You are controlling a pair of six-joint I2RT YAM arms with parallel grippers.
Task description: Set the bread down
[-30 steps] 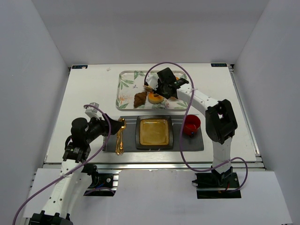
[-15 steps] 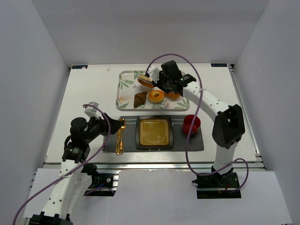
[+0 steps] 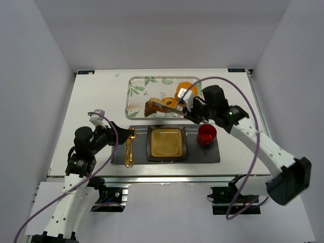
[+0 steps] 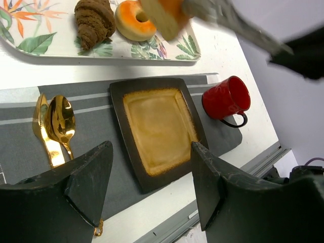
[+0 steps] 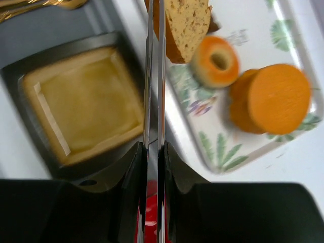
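The bread (image 5: 187,25), a tan speckled slice with a brown crust, hangs pinched at the tips of metal tongs (image 5: 154,76). My right gripper (image 5: 153,152) is shut on the tongs' handles. From above, the bread (image 3: 161,103) hovers over the near edge of the leaf-print tray (image 3: 135,86), just beyond the dark square plate (image 3: 166,142). The right gripper (image 3: 195,112) sits to the bread's right. My left gripper (image 4: 152,187) is open and empty, high above the gold cutlery left of the plate (image 4: 159,129). The bread (image 4: 164,15) shows blurred there.
On the tray lie a dark croissant (image 4: 93,20), a glazed donut (image 4: 134,19) and an orange cylinder (image 5: 273,98). A red cup (image 3: 206,134) stands right of the plate on the grey mat (image 3: 202,154). A gold spoon (image 4: 61,121) and other gold cutlery lie left of it.
The right arm has swung from over the tray's far side toward the near right, carrying the bread in the tongs to the tray's near edge by the plate. The left arm stayed put.
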